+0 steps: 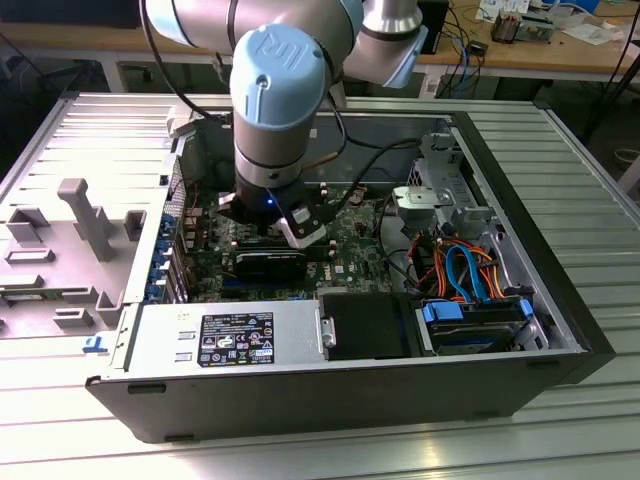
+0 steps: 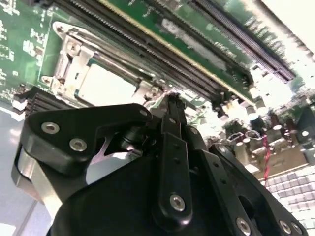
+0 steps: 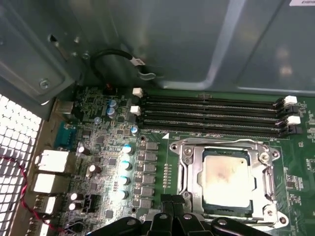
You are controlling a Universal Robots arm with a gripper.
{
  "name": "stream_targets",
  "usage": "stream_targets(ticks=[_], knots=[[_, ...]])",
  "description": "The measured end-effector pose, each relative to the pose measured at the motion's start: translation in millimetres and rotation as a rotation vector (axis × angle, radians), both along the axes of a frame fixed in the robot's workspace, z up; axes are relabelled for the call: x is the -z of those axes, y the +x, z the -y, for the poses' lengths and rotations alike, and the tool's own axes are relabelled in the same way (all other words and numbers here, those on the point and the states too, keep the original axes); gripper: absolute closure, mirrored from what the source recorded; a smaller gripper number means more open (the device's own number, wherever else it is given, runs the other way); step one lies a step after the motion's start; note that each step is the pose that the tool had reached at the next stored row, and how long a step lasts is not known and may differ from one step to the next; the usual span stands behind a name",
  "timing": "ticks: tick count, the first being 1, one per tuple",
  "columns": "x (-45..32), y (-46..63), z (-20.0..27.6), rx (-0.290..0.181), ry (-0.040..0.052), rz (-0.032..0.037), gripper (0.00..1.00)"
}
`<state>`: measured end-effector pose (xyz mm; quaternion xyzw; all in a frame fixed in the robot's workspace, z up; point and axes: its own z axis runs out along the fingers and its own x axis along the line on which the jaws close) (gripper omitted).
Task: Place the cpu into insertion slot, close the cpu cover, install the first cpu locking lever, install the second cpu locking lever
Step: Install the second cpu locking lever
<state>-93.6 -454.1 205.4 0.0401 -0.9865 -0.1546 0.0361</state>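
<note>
The cpu (image 3: 226, 179), a dull silver square, lies flat in the insertion slot (image 3: 178, 147) on the green motherboard. The silvery cpu cover (image 3: 193, 172) is down around it, and its frame borders the chip on all sides. In the second wrist view the cpu (image 2: 106, 87) shows bright inside the cover (image 2: 66, 59). My gripper (image 3: 172, 199) is shut, its black fingers together at the socket's edge beside the cover. That same gripper (image 2: 171, 101) shows with its tips just off the frame. I cannot tell how the locking levers stand. In the exterior view the gripper (image 1: 262, 222) is low inside the case.
Long black memory slots (image 3: 211, 110) run beside the socket. A black expansion card stands just in front of the gripper. The power supply (image 1: 225, 335) and a drive bay with blue and orange cables (image 1: 465, 270) line the case. Grey fixtures (image 1: 85, 215) stand on the exterior view's left.
</note>
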Motion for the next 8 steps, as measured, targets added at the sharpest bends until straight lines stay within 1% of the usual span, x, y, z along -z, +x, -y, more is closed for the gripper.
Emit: stream_targets(ticks=[1, 2, 4, 5, 6, 7, 8], knots=[[0.0, 2.6, -2.9, 0.0, -0.009, -0.0022, 0.89], [-0.1, 5.1, -5.7, 0.0, -0.0214, -0.0038, 0.89], [-0.8, 8.0, -8.9, 0.0, -0.0431, -0.0052, 0.89], [-1.6, 10.2, -10.7, 0.0, -0.0633, -0.0063, 0.89], [-1.9, 12.2, -12.4, 0.0, -0.0799, -0.0076, 0.89], [-2.1, 13.5, -13.5, 0.0, -0.09, -0.0087, 0.89], [-2.4, 16.1, -15.6, 0.0, -0.1089, -0.0109, 0.89]])
